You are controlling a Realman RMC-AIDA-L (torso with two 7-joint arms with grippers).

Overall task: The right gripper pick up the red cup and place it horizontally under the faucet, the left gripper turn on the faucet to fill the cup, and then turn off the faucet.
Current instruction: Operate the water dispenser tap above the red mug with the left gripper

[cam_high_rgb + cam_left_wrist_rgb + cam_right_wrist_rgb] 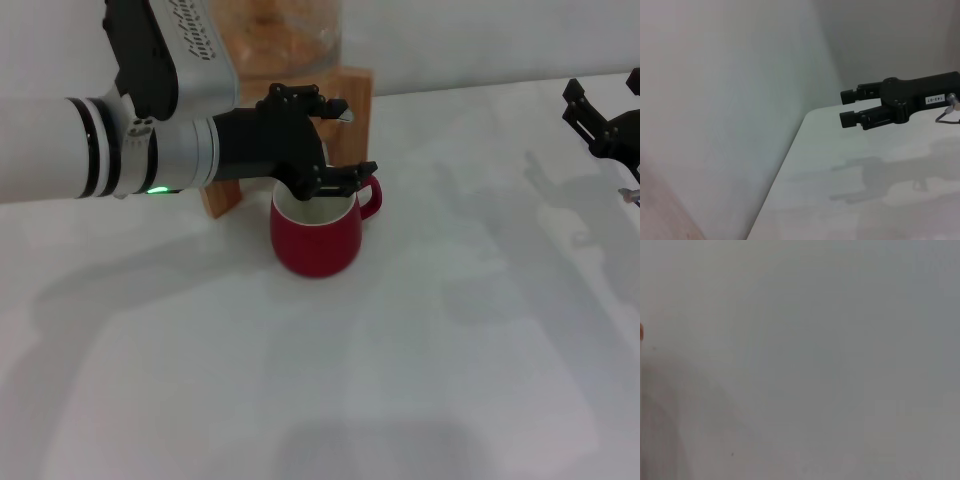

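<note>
The red cup [316, 238] stands upright on the white table, right in front of the wooden stand [357, 92], its white inside showing and its handle to the right. Just above its rim is my left gripper [352, 140], open, its fingers spread one above the other. A chrome tip of the faucet [345, 116] shows at the upper fingertip; the rest of the faucet is hidden behind the claw. At the far right edge my right gripper [603, 100] hangs open above the table, well away from the cup. The left wrist view shows it too, the right gripper [847, 106].
A glass jar [285, 30] with pale contents sits on the wooden stand at the back. The white table [450, 350] stretches forward and right of the cup. A pale wall [715, 100] borders the table's far edge.
</note>
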